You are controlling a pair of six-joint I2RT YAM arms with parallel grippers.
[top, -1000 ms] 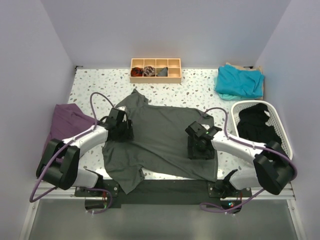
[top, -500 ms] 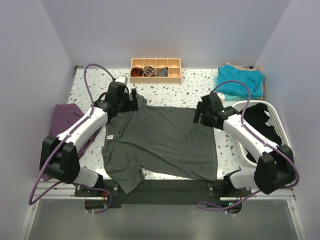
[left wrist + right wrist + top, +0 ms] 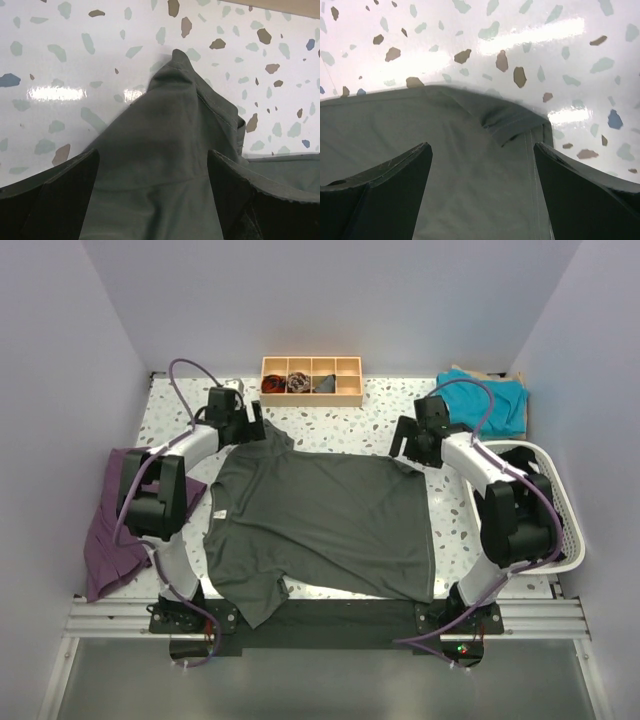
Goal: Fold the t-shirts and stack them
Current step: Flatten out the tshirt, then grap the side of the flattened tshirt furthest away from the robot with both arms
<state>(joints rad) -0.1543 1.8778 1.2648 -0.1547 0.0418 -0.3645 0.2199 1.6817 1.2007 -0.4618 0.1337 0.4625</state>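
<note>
Table (image 3: 385, 420): t-shirt (image 3: 320, 520) spread; left hand (image 3: 250, 428), right hand (image 3: 408, 445) wide over far corners.

Wooden tray (image 3: 311, 398) at far edge of speckled table (image 3: 380, 422); white basket (image 3: 520, 444) right.

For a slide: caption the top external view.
Open left gripper and right gripper over far corners of the spread grey t-shirt.

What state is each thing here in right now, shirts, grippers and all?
Grey shirt, spread out flat.
Teal shirt, folded, far right corner.
Purple cloth, crumpled at the left edge.
Left gripper, open, over the grey shirt's far left corner.
Right gripper, open, over its far right corner.
Tray, three compartments filled, rightmost empty.
Basket, upright, right edge.
</note>
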